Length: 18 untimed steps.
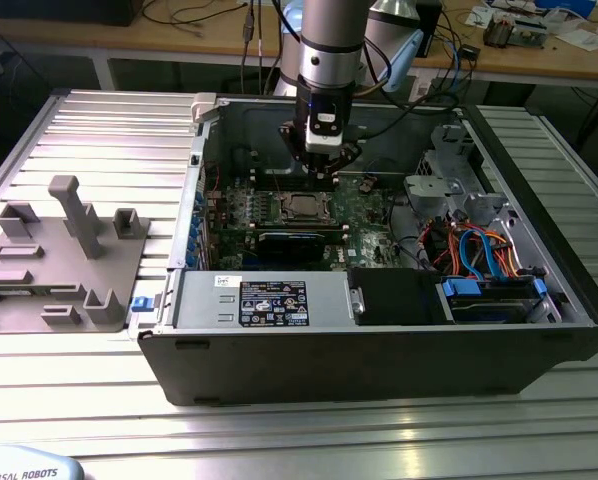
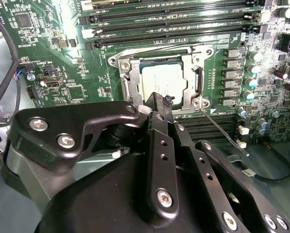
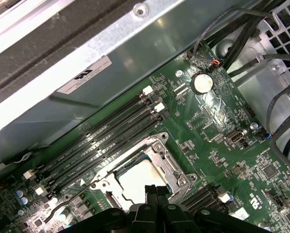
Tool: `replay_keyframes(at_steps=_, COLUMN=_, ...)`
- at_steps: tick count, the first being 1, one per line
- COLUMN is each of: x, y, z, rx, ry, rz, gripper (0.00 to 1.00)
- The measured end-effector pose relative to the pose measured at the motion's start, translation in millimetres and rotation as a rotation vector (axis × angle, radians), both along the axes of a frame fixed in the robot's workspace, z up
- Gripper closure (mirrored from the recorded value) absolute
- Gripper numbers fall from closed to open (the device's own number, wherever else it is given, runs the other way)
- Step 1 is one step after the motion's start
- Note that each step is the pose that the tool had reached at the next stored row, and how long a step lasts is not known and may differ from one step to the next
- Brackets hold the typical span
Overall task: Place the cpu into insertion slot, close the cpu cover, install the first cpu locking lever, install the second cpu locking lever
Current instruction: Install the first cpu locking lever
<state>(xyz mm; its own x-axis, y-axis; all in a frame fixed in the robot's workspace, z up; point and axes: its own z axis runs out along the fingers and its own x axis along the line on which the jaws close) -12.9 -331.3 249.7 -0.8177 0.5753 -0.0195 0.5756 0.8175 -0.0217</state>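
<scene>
While the gripper (image 2: 159, 99) hangs with its fingers pressed together, holding nothing, just above the socket, the cpu (image 2: 162, 80) lies in the insertion slot (image 2: 198, 83) on the green motherboard (image 2: 53, 58), the cpu cover (image 2: 127, 77) lying flat around it.

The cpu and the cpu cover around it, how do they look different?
The cpu is a solid, dull pale-grey square; the cpu cover is a shinier frame with a large open window. The cpu cover is the larger; the cpu shows through its window. Both are squarish, metallic and lie flat on the green board.
</scene>
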Motion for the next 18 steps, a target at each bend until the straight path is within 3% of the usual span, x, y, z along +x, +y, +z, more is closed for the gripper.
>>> replay_keyframes(at_steps=18, x=0.0, y=0.0, z=0.0, rx=-0.0001, ry=0.0000, rz=0.025, gripper=0.89)
